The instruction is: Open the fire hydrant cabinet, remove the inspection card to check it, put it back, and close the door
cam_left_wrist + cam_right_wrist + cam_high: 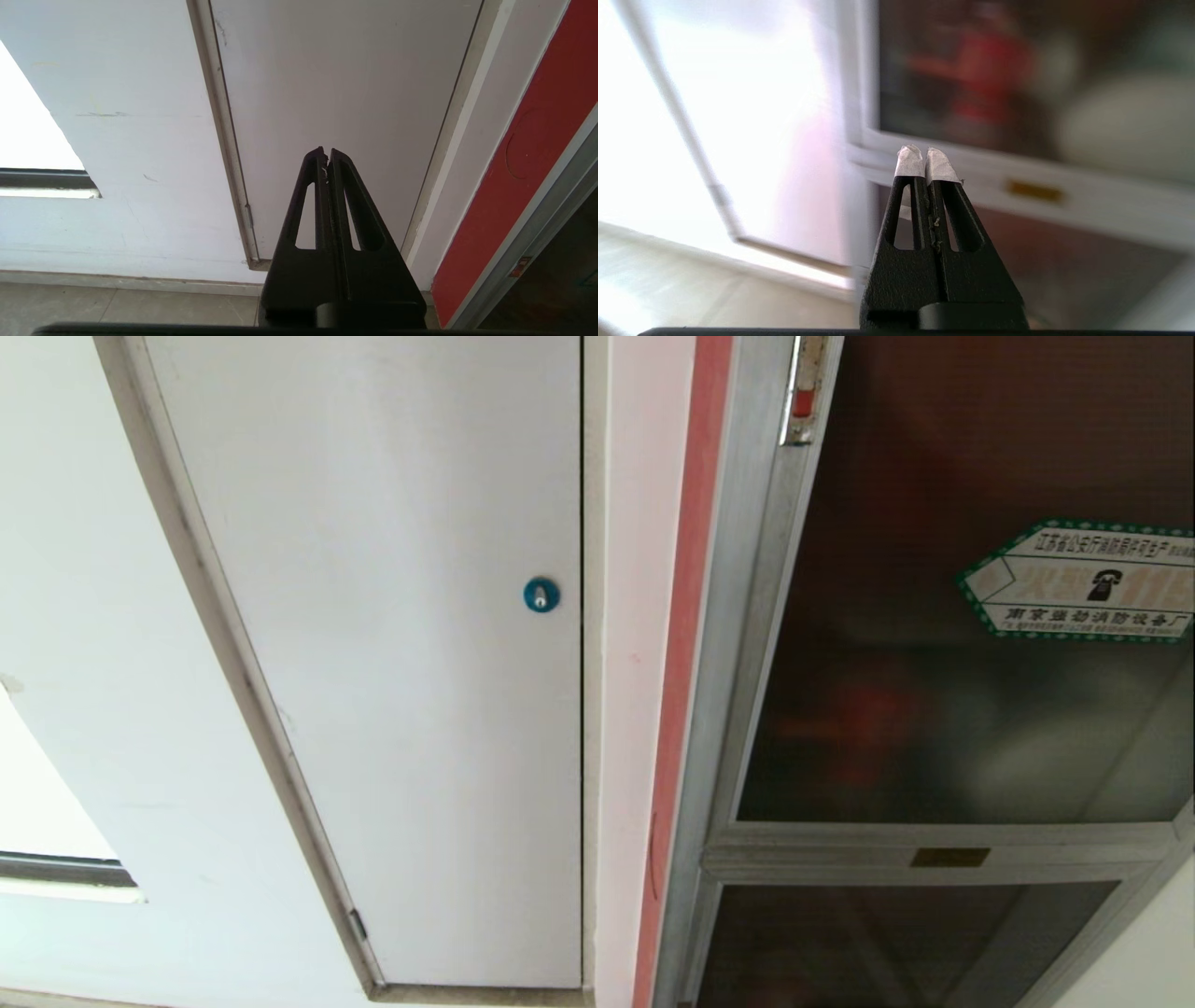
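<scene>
I see one fire hydrant cabinet (738, 616) on the right of my head view. It is tall, so its long side runs up and down, and its front faces me. Its metal frame sits just right of a red strip (681, 663) on the wall.

The door (934, 476) is one big dark glass pane in that frame, and it is shut flat against the cabinet. I count one white sticker with a green edge (1083, 581) on the glass, with its point aimed left. I count one small red latch (803, 401) at the door's top left edge. Under the door is one smaller dark glass panel (887, 943), and one little brass plate (949, 857) sits on the bar between them. Through the glass I can only make out blurry red and pale shapes. I cannot see the inspection card.

To the left is one white door (392, 663) with one blue lock (541, 595).

My left hand (327, 151) is closed and empty. It points at the low part of the white door.

My right hand (924, 151) is closed and empty too, with white tape on both tips. It points at the bar under the glass door, not touching it.
</scene>
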You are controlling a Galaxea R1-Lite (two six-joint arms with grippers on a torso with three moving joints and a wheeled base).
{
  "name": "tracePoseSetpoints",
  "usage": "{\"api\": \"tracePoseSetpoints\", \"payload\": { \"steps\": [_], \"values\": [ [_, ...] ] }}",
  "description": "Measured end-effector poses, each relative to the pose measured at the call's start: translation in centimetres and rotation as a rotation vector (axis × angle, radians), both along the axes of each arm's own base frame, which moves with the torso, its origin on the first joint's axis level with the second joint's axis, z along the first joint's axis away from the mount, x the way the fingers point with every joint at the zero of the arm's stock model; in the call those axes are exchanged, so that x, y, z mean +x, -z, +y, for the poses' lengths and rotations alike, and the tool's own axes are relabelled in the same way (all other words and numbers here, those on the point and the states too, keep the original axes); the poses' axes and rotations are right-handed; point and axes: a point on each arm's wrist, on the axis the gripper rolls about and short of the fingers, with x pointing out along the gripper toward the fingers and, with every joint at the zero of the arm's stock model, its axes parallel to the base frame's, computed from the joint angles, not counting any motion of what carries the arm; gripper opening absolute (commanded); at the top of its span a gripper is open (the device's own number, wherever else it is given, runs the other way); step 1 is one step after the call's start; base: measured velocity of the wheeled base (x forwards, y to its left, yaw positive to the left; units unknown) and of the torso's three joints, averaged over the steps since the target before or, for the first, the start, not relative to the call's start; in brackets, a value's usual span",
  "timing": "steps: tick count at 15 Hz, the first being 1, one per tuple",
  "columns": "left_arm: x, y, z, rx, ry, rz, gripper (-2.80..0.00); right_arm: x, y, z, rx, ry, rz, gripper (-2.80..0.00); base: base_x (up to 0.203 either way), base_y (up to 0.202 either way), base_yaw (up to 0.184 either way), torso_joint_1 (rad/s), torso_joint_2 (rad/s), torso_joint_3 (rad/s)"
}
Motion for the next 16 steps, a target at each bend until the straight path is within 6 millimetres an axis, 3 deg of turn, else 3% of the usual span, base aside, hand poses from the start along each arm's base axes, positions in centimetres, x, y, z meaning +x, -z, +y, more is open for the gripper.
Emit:
{"api": "tracePoseSetpoints", "payload": {
  "steps": [3,7,10,13,16],
  "values": [
    [0.0,0.0,0.0,-0.001,0.000,0.000,-2.80,2.6,-5.8,0.4,0.012,-0.189,0.029,-2.80,0.000,0.000,0.000,0.000,0.00,0.000],
    [0.0,0.0,0.0,0.000,0.000,0.000,-2.80,8.9,-12.8,1.1,0.023,-0.447,0.080,-2.80,0.000,0.000,0.000,0.000,0.00,0.000],
    [0.0,0.0,0.0,0.000,0.000,0.000,-2.80,14.1,-16.3,3.0,0.021,-0.557,0.099,-2.80,0.000,0.000,0.000,0.000,0.00,0.000],
    [0.0,0.0,0.0,0.000,0.000,0.000,-2.80,18.8,-19.3,5.9,0.016,-0.540,0.072,-2.80,0.000,0.000,0.000,0.000,0.00,0.000],
    [0.0,0.0,0.0,0.000,0.000,0.000,-2.80,22.3,-20.9,7.7,0.018,-0.492,0.052,-2.80,0.000,0.000,0.000,0.000,0.00,0.000]
  ]
}}
